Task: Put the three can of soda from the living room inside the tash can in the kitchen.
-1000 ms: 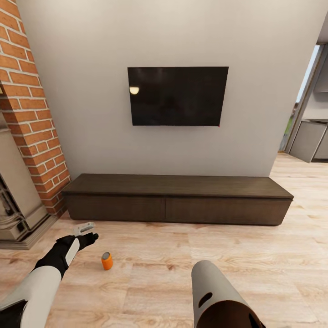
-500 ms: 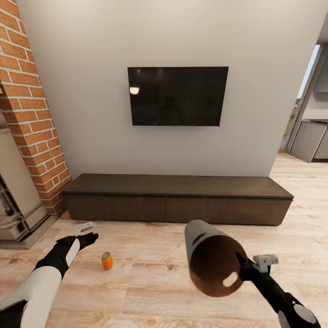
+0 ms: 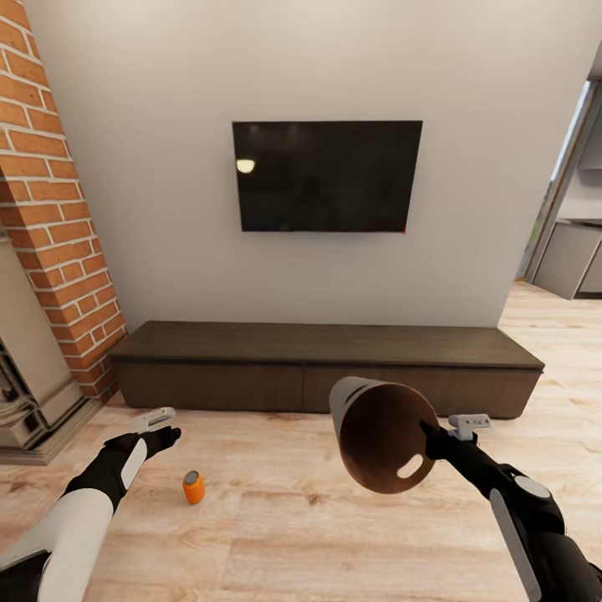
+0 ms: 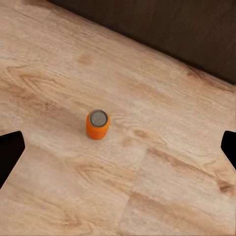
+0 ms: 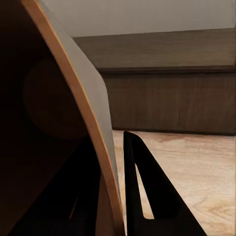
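An orange can of soda [image 3: 193,487] with a grey top stands upright on the plank floor of the living room. In the left wrist view the can of soda [image 4: 98,124] sits between my wide-apart fingertips [image 4: 10,153], well beyond them. My left gripper [image 3: 159,426] hovers open, above and to the left of the can. My right gripper [image 3: 431,439] is shut on the rim of the tash can [image 3: 380,435] and holds it in the air on its side, brown inside facing me. The bin's wall [image 5: 93,123] runs between the right fingers [image 5: 142,187].
A long dark low cabinet [image 3: 326,368] runs along the wall under a black TV [image 3: 326,176]. A brick column and pale fireplace [image 3: 42,251] stand at the left. At the right a doorway [image 3: 573,251] opens onto grey units.
My right arm has raised the tash can from the bottom of the picture and turned its mouth toward me. The left arm and the can stay put; the view shifted slightly.
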Robot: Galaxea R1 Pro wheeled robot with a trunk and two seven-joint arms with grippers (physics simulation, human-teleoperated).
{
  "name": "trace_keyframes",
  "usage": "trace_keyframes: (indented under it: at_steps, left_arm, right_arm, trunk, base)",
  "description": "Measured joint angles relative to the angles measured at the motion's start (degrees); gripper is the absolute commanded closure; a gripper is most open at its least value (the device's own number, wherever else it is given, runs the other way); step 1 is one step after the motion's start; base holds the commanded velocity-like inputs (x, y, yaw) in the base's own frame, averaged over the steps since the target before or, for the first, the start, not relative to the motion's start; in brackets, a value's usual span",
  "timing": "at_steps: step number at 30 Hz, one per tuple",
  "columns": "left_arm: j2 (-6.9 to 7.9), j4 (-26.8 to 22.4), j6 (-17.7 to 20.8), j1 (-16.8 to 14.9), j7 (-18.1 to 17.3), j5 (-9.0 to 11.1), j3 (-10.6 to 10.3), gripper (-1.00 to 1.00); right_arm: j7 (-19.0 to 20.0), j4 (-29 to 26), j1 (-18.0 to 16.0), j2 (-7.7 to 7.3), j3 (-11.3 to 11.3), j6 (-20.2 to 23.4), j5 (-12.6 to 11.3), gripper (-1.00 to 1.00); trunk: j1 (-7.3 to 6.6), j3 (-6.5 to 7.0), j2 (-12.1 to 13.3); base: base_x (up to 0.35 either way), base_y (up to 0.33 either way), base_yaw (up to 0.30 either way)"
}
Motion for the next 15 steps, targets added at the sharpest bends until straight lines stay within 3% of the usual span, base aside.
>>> trace_keyframes:
  at_steps: [10, 15]
  left_arm:
    - [0.01, 0.1, -0.3, 0.0, -0.1, -0.1, 0.0, -1.0]
    - [0.06, 0.1, -0.3, 0.0, -0.2, -0.1, 0.0, -1.0]
  right_arm:
    - [0.0, -1.3, -0.1, 0.26, 0.4, 0.1, 0.0, 1.0]
    - [0.0, -2.5, 0.0, 0.32, 0.4, -0.5, -0.1, 1.0]
  trunk:
    - [0.0, 0.0, 0.0]
    - [0.0, 0.0, 0.0]
  base:
    - [0.316, 0.0, 0.0]
    - [0.167, 0.0, 0.0]
